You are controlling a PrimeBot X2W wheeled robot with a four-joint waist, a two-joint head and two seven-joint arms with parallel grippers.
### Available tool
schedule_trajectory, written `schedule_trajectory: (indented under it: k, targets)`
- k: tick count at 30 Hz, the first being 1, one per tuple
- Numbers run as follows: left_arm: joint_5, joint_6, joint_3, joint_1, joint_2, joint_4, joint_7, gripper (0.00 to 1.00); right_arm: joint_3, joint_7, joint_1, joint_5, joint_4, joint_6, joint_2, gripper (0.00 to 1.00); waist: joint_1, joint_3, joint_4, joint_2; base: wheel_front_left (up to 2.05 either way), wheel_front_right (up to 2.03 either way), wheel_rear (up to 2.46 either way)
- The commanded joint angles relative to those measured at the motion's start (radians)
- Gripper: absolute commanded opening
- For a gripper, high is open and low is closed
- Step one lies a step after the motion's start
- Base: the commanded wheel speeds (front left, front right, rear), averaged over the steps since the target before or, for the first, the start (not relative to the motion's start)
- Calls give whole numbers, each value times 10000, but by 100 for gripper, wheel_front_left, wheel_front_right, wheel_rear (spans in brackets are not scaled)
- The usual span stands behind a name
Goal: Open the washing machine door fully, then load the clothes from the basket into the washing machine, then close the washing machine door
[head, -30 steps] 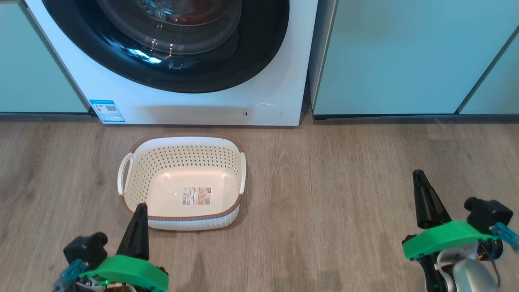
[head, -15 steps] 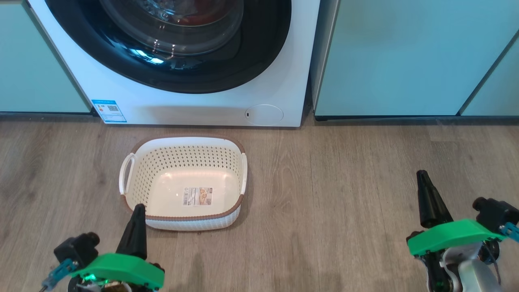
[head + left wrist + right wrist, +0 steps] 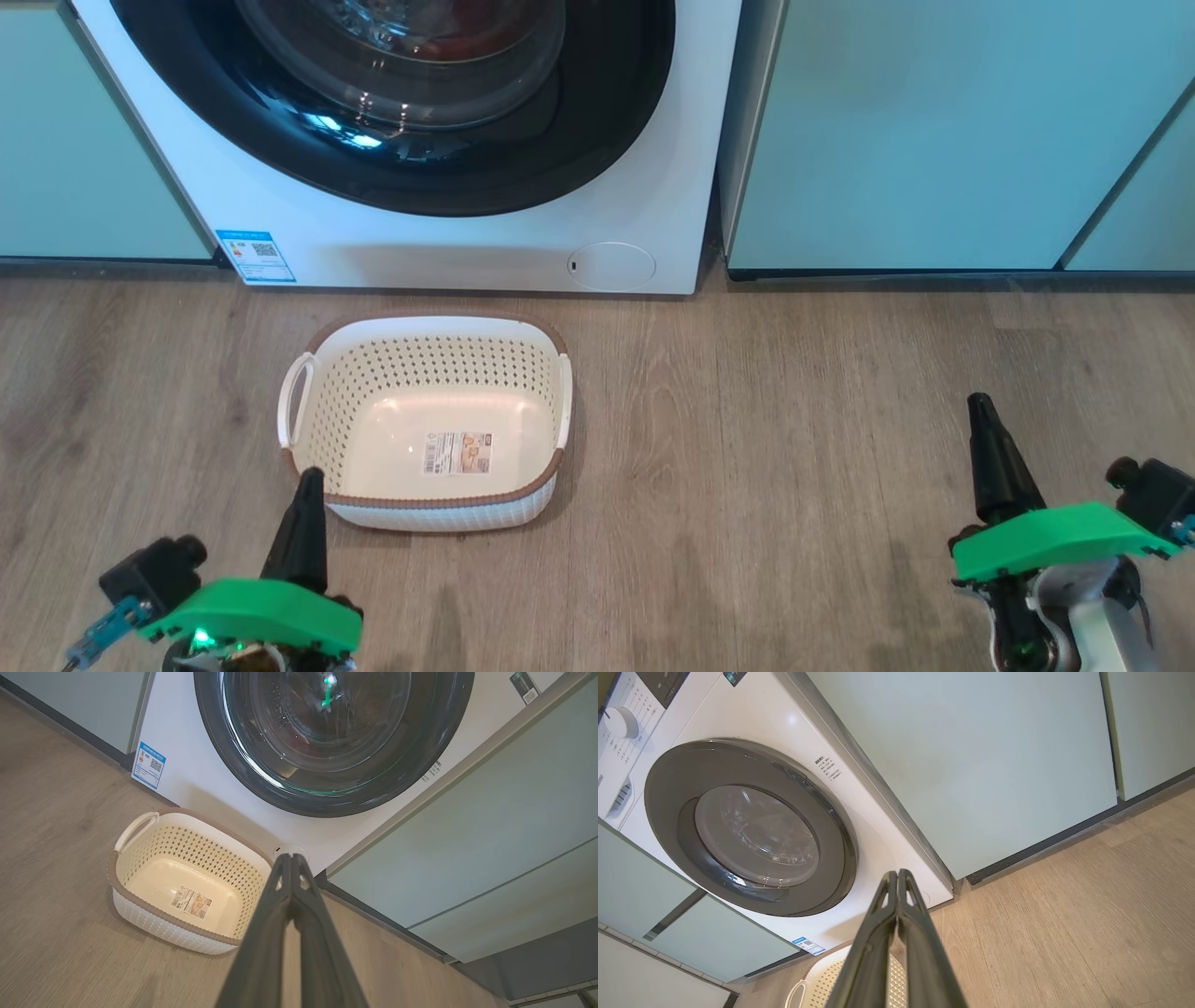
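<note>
Arms retreated; left fingers (image 3: 303,532), right fingers (image 3: 994,467) pressed together, empty; basket (image 3: 439,502) long axis left-right

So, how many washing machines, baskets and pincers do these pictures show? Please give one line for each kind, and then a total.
Washing machine: 1
Basket: 1, no clothes in it
Pincers: 2, the left pincer and the right pincer, both shut
Total: 4

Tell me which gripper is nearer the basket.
Left. The left gripper is by the near-left corner of the basket; the right gripper is well off to its right.
</note>
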Motion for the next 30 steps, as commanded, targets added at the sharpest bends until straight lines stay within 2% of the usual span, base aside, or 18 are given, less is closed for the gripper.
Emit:
schedule_trajectory:
  k: [1,30]
  targets:
    - [-256,-69,166,-546,49,-252,80,0,-8,57,-415,289,-379,-1,2,0,0,-3,5,-1,0,0,0]
    - [-3110,-250,500,-852,76,-75,885,0,-129,881,-434,3219,-462,-1,11,0,0,-70,112,-1,0,0,0]
